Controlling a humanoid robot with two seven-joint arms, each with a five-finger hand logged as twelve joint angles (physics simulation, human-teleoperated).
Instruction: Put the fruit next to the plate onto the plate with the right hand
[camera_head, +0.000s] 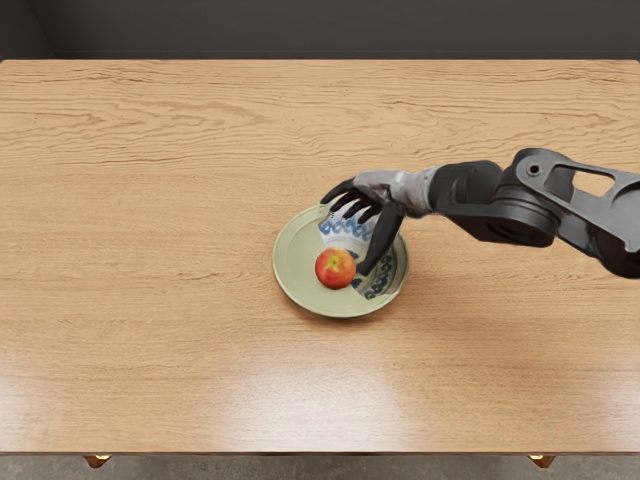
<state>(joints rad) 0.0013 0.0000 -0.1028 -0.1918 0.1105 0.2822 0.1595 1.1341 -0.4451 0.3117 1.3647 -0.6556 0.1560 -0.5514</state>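
Observation:
A red and yellow apple (335, 268) lies on the pale green plate (296, 265), near its middle. The plate has a blue and white pattern under the hand. My right hand (362, 222) hovers over the plate's far right part, just behind and to the right of the apple. Its fingers are spread and hold nothing; the thumb (380, 245) points down beside the apple. The right arm (540, 200) comes in from the right edge. No left arm shows.
The wooden table (150, 200) fills the view, with its front edge near the bottom and its back edge at the top. Nothing else stands on it.

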